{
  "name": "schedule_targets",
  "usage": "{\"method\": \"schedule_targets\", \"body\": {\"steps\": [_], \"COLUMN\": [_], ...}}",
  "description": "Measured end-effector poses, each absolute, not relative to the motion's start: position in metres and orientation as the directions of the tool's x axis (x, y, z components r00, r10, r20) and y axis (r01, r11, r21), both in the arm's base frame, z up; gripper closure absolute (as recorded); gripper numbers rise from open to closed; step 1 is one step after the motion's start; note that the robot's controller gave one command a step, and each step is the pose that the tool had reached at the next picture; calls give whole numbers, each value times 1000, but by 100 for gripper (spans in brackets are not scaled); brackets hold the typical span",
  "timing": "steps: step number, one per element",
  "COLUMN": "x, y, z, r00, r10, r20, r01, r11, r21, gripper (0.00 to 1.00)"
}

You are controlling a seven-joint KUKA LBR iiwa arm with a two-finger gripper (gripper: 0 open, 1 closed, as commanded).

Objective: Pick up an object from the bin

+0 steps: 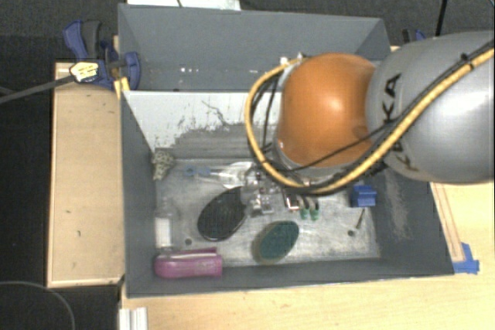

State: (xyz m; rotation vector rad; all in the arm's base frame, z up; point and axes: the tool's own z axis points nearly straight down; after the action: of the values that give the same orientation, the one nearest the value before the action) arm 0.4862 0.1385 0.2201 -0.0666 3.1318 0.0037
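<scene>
black oval pad (pixel 220 215) just beside gripper (pixel 260 197), green oval (pixel 276 239) near; grip state unclear.

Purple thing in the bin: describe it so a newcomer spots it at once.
Go to the grey bin's floor, its lower-left corner in the view. The purple thing lies there along the wall. Unlike the black oval and green oval nearby, it is a long bar.

Loose things lay in the bin (pixel 232 50)
A purple bar (pixel 189 265) lay in the lower-left corner, a black oval (pixel 220 214) and a dark green oval (pixel 276 239) near each other at the middle, a blue block (pixel 362 195) well apart on the right
</scene>
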Motion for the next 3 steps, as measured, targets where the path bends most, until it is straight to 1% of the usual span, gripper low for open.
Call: {"method": "schedule_targets", "body": {"steps": [1,2,3], "x": [485,512,488], "y": [138,188,115], "z": [216,94,105], "r00": [-999,-991,-997], "r10": [-41,-130,71], "r20": [-2,-13,-2], "r01": [-41,-130,71], "r11": [999,991,997], "r21": [1,3,-1], "gripper": [0,0,0]}}
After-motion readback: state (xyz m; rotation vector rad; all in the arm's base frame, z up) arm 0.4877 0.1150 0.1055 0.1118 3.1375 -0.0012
